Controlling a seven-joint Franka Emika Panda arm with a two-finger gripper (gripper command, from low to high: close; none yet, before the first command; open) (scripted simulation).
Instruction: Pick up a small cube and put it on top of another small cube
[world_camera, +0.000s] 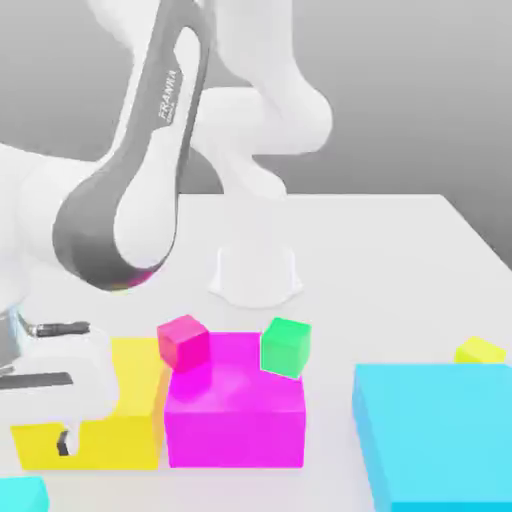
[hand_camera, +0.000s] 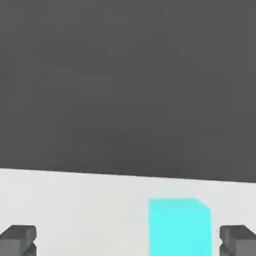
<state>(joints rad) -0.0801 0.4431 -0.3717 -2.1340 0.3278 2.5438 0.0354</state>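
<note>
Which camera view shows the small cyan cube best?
The hand view: the small cyan cube stands large between the open fingertips. In the exterior view, just a cyan corner at the bottom edge, perhaps the same cube.

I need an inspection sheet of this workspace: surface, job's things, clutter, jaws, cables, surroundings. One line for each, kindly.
Surface: white table, flat.
Job's things: small cyan cube on the table between the open fingertips in the hand view; small pink cube and small green cube rest on the big magenta block.
Clutter: yellow block, big cyan block, small yellow cube.
Jaws: gripper open, holding nothing.
Cables: nothing seen.
Surroundings: plain grey background.
</note>
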